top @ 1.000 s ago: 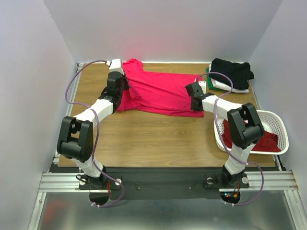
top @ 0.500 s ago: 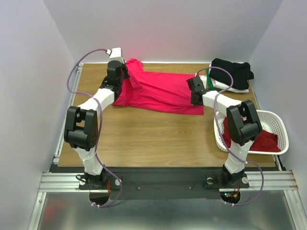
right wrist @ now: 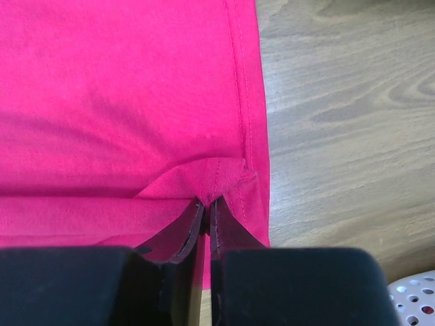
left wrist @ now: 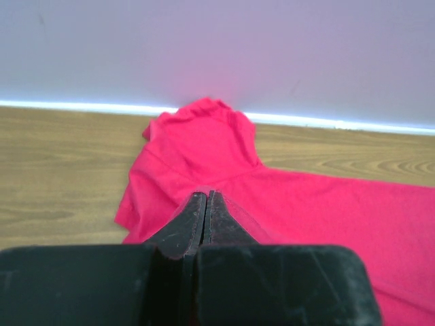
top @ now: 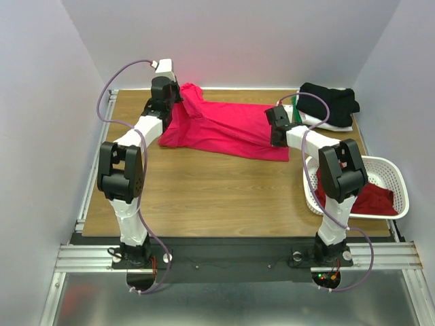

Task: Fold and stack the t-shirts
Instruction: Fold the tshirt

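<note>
Pinching the bright pink-red soft cloth t-shirt (top: 224, 129) at both ends, the arms are working on its fold. The shirt is lying spread out, left of and beyond the white perforated plastic basket (top: 394, 170). The left gripper (left wrist: 206, 197) is clamping tight on cloth by the sleeve, and the right gripper (right wrist: 206, 202) is nipping a puckered bit of hem between nearly closed jaws. Doing this well probably means lifting both ends level and together, so the edges are meeting squarely without wrinkles.
</note>
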